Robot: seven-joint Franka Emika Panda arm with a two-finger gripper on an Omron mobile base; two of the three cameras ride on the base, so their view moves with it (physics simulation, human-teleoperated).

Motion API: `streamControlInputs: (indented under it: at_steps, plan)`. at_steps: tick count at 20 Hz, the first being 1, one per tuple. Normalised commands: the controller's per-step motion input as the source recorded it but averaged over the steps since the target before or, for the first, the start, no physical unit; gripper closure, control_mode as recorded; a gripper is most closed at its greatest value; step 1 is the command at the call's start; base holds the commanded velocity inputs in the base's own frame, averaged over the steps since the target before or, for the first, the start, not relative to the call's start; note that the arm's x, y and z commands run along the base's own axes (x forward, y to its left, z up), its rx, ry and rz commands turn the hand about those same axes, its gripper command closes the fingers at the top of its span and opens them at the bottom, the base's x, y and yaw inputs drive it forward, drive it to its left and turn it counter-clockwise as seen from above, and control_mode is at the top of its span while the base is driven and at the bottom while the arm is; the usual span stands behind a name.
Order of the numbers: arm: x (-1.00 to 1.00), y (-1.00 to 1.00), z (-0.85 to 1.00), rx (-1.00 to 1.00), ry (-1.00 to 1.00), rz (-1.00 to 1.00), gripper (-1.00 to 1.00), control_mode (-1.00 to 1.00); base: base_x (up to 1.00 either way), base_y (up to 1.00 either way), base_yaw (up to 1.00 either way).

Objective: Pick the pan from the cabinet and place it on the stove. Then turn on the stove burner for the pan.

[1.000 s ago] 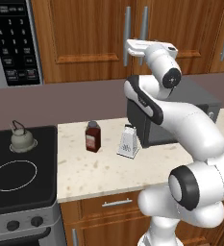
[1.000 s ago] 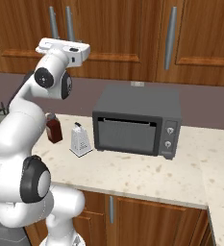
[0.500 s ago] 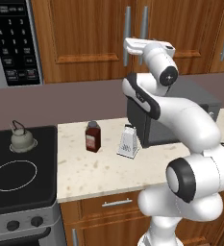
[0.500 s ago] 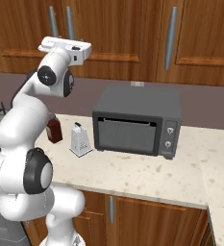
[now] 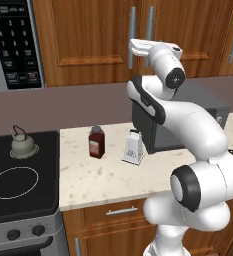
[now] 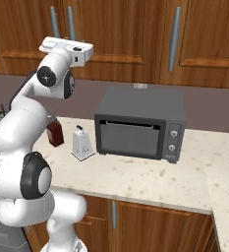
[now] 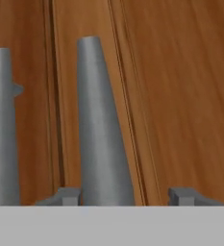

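The brown cabinet [image 5: 88,40] has both doors shut, so the pan is hidden. My gripper [image 5: 134,46] [image 6: 62,40] is raised against the doors, at the lower ends of the two silver bar handles. In the hand view my gripper [image 7: 125,194] straddles the right-hand handle [image 7: 104,139]: one fingertip [image 7: 65,195] lies close on its left, the other [image 7: 184,195] stands apart on its right. The jaws are open, with a gap left beside the bar. Far left and low lies the stove [image 5: 45,150], whose large burner ring [image 5: 14,181] is bare.
A grey kettle [image 5: 23,145] sits on the stove's back burner. On the counter stand a red bottle [image 5: 96,142], a metal grater [image 5: 133,148] and a dark toaster oven [image 6: 138,125]. A microwave [image 5: 13,45] hangs left of the cabinet.
The jaws have narrowed toward the cabinet handle. The arm has shifted only slightly; the doors stay shut.
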Motion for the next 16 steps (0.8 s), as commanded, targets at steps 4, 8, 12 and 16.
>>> streamControlInputs:
  at_steps: [4, 8, 12, 16]
  plan:
    - [0.01, 0.00, 0.00, 0.00, 0.04, 0.00, 1.00, -1.00, 0.00, 0.00, 0.00]
    - [0.10, 0.12, -0.12, -0.03, 0.01, 0.00, 1.00, -1.00, 0.00, 0.00, 0.00]
    - [0.18, 0.41, -0.22, -0.09, 0.03, 0.00, 1.00, -1.00, 0.00, 0.00, 0.00]
    - [0.19, 0.32, -0.17, -0.08, 0.04, 0.00, 1.00, -1.00, 0.00, 0.00, 0.00]
